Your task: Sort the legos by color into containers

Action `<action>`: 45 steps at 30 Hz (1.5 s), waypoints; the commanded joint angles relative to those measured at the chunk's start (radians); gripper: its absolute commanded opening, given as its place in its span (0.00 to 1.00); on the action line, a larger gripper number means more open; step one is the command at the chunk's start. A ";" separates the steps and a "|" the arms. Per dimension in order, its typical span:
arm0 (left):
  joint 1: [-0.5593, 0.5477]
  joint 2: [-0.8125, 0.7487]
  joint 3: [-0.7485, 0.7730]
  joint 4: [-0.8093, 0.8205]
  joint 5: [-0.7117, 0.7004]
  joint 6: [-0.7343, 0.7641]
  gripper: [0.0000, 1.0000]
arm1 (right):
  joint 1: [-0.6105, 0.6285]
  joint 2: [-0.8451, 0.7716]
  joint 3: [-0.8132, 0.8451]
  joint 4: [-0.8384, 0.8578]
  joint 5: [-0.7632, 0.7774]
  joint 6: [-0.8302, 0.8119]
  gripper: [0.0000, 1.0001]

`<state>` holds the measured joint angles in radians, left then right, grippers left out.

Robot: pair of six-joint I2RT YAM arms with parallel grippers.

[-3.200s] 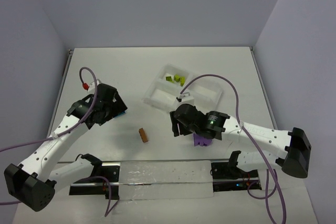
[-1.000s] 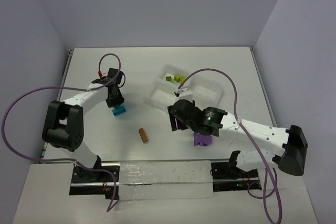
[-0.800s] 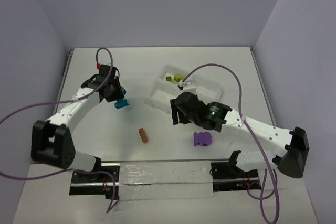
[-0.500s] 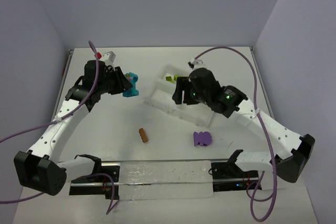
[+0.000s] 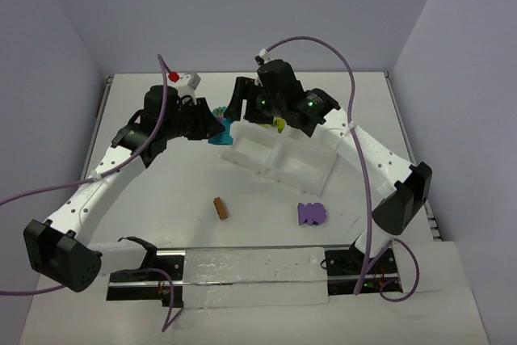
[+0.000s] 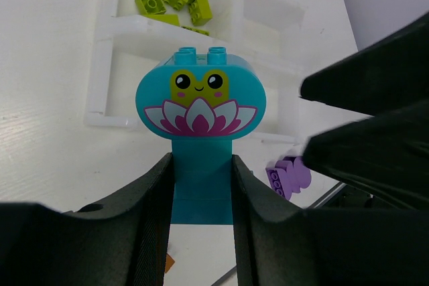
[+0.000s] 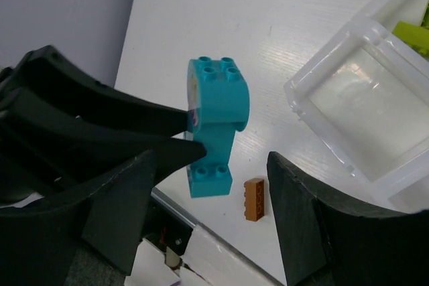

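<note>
Over the table (image 5: 161,191) in the overhead view, my left gripper (image 5: 212,128) is clamping the teal lego (image 5: 219,136), holding it just beside the white tray (image 5: 255,151), with my right gripper (image 5: 240,111) hovering close by. An orange-brown lego (image 5: 220,208) and a purple lego (image 5: 311,214) are lying nearer my bases. Through my left wrist camera, my fingers (image 6: 151,192) are squeezing the teal lego's stem, and lime legos (image 6: 175,1) are sitting in one tray compartment. Through my right wrist camera, my jaws are standing apart, gripping nothing, and the teal lego is showing beyond them.
</note>
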<state>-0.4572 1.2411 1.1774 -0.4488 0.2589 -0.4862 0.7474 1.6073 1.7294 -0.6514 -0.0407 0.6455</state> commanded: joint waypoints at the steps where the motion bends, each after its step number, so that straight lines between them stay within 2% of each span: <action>1: -0.008 -0.013 0.040 0.053 0.023 0.009 0.00 | -0.023 0.022 0.060 0.008 -0.019 0.051 0.75; 9: -0.011 -0.037 0.025 0.055 0.028 0.006 0.00 | -0.038 0.092 0.074 0.050 -0.079 0.064 0.75; 18: -0.012 -0.047 0.044 0.035 0.035 0.017 0.00 | -0.039 0.142 0.070 0.123 -0.196 0.088 0.52; 19: -0.012 -0.046 0.045 0.032 0.040 0.021 0.00 | -0.039 0.143 0.070 0.129 -0.196 0.089 0.46; 20: -0.012 -0.047 0.044 0.029 0.045 0.024 0.00 | -0.039 0.141 0.066 0.130 -0.196 0.089 0.45; 23: -0.012 -0.045 0.035 0.001 0.063 0.045 0.00 | -0.044 0.107 0.039 0.155 -0.165 0.088 0.06; 24: -0.012 -0.046 0.029 -0.017 0.068 0.052 0.00 | -0.048 0.094 0.026 0.161 -0.154 0.087 0.00; 32: -0.012 -0.066 -0.066 -0.045 0.094 0.079 0.00 | -0.129 -0.003 -0.070 0.230 -0.146 0.109 0.00; 39: -0.012 -0.066 -0.083 -0.043 0.080 0.070 0.00 | -0.171 -0.076 -0.135 0.236 -0.085 0.094 0.00; 44: -0.012 -0.052 -0.051 -0.070 0.019 0.066 0.00 | -0.198 -0.164 -0.228 0.155 0.075 -0.003 0.00; 45: -0.012 -0.049 -0.043 -0.073 0.001 0.060 0.00 | -0.206 -0.197 -0.274 0.147 0.144 -0.029 0.00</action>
<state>-0.4679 1.1988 1.0851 -0.5128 0.3076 -0.4317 0.5622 1.5194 1.5378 -0.4708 -0.0862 0.7073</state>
